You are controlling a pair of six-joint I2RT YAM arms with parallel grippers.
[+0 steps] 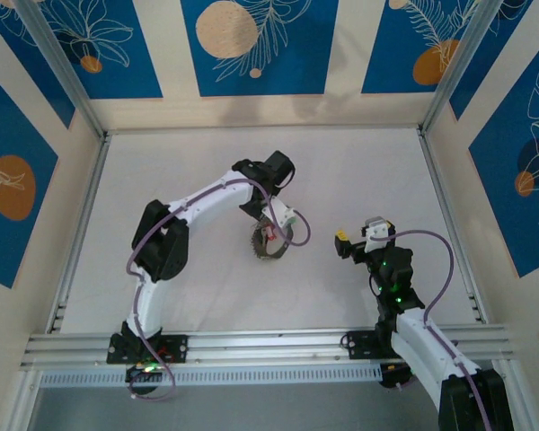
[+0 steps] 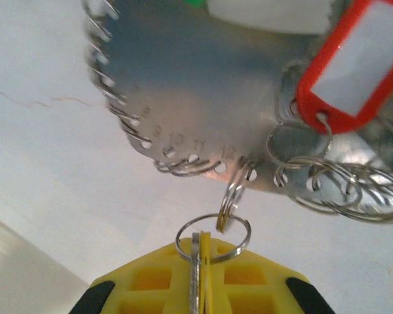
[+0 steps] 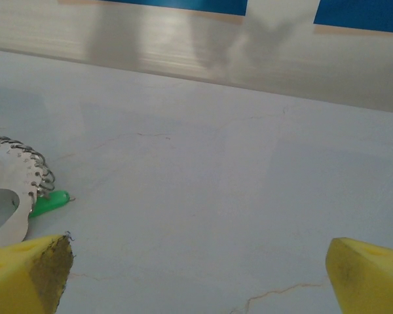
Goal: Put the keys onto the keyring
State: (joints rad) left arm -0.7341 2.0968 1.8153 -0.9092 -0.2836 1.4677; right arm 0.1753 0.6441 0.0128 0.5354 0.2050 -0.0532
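The keyring (image 2: 203, 85) is a round grey metal plate with numbered holes and several small split rings along its rim. It hangs from my left gripper over mid-table (image 1: 268, 244). My left gripper (image 2: 206, 265) is shut on a thin key (image 2: 198, 275), seen edge-on, with a yellow piece beside it. The key's split ring (image 2: 213, 239) is linked into a small ring (image 2: 232, 196) hanging from the plate's rim. A red tag (image 2: 354, 62) hangs on the plate at the right. My right gripper (image 3: 200, 275) stands open over bare table. To its left I see the plate's edge (image 3: 16, 176) and a green key head (image 3: 51, 204).
The white table (image 1: 359, 171) is fenced by metal rails (image 1: 81, 224) and blue patterned walls. The right arm (image 1: 395, 287) rests at the near right, and its gripper (image 1: 355, 242) is a short way right of the keyring. The left arm (image 1: 198, 202) arches over the middle.
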